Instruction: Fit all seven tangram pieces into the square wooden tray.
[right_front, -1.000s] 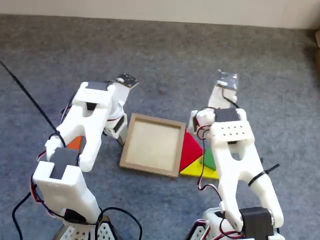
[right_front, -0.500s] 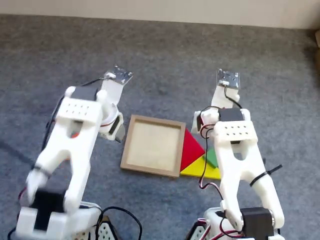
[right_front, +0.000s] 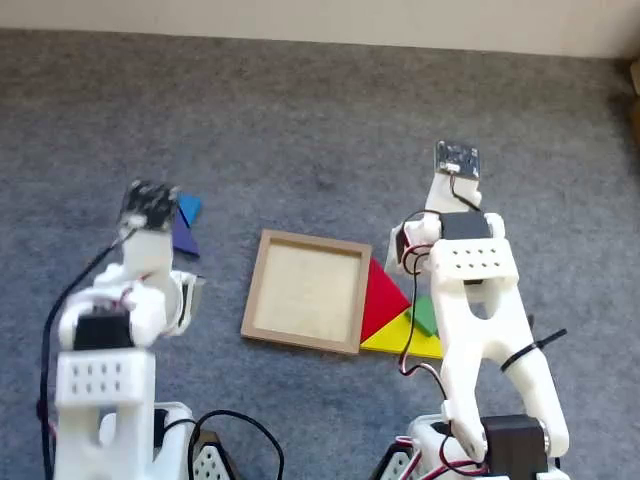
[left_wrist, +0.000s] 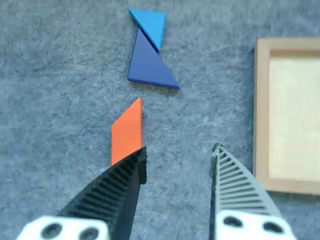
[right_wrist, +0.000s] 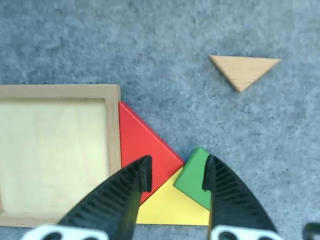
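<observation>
Left gripper (left_wrist: 179, 149): jaws wide, empty. Orange parallelogram (left_wrist: 126, 131) at the dark fingertip; blue triangles (left_wrist: 149, 67) beyond; tray (left_wrist: 261, 115) outside the pale finger.

Right gripper (right_wrist: 176, 160): jaws apart, empty, over red triangle (right_wrist: 142, 145), green piece (right_wrist: 195, 175) and yellow piece (right_wrist: 170, 207). Wooden triangle (right_wrist: 244, 70) well ahead.

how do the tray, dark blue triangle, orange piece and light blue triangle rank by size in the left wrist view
1. tray, though cut off at the edge
2. dark blue triangle and orange piece, too alike to rank
3. light blue triangle
</observation>
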